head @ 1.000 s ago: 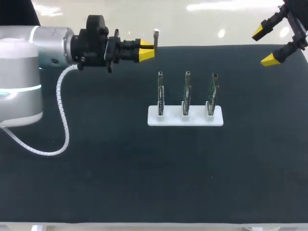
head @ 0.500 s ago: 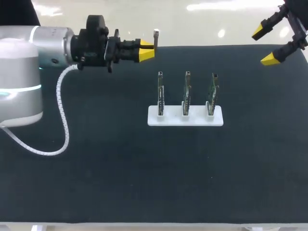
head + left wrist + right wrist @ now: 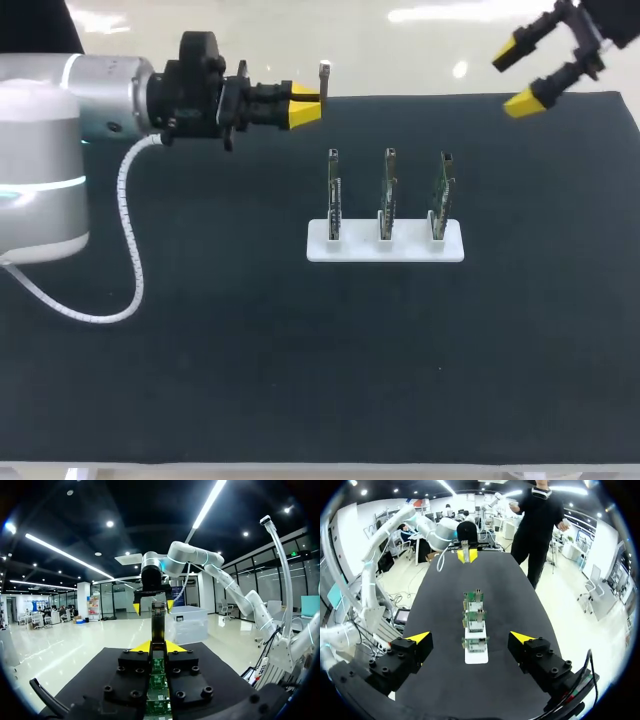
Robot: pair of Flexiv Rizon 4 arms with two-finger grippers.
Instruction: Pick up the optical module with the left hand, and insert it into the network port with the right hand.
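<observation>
Left gripper (image 3: 305, 105) is pinching the optical module (image 3: 324, 72) between its closed yellow tips, above the far edge of the table (image 3: 200, 380) and well apart from the white holder (image 3: 385, 246) carrying three upright boards (image 3: 388, 190). Right gripper (image 3: 516, 75) is hovering spread wide over the far right corner. Head view is showing only the module's small silvery end. Left wrist view is showing a slim dark bar pointing straight out between the fingers.

Left claw (image 3: 318, 103) — holding optical module (image 3: 324, 72).
</observation>
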